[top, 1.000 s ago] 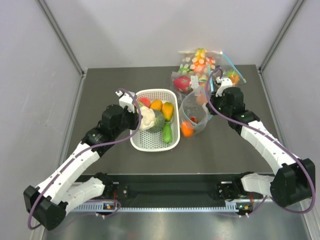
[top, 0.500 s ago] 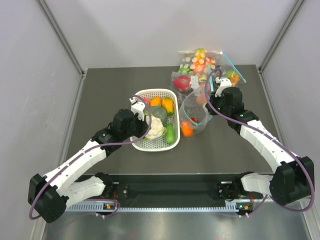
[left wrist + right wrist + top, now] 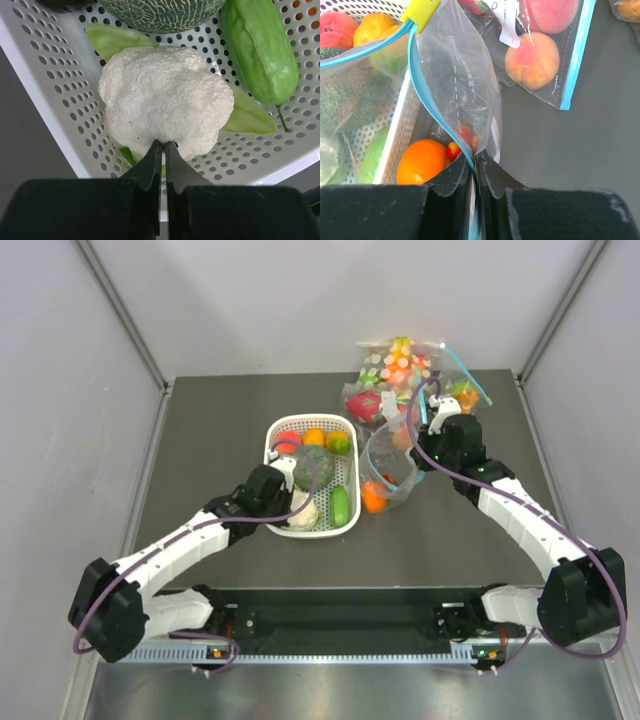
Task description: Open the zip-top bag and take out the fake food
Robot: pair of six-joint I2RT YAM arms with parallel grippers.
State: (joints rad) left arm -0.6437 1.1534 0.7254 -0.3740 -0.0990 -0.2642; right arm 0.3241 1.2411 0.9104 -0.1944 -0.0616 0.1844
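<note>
The zip-top bag (image 3: 390, 462) stands open right of the basket, its light-blue zip strip (image 3: 427, 100) ending in a yellow slider (image 3: 422, 9). My right gripper (image 3: 418, 454) is shut on the bag's rim (image 3: 475, 156). A round orange fruit (image 3: 422, 162) and small red pieces sit low in the bag; the fruit also shows in the top view (image 3: 373, 499). My left gripper (image 3: 163, 146) is shut on the base of the white cauliflower (image 3: 165, 105), which rests in the basket's near corner (image 3: 303, 508). A long green vegetable (image 3: 260, 50) lies beside it.
The white perforated basket (image 3: 268, 445) also holds a grey-green melon (image 3: 315, 465) and red, orange and yellow fruits at its far end. Other clear bags of toy food (image 3: 400, 375) lie behind the zip-top bag, one with peaches (image 3: 535, 52).
My left arm has drawn back toward the near edge with the cauliflower, bringing it from the middle of the basket's left side down into the near corner. The right arm and bag have not moved.
</note>
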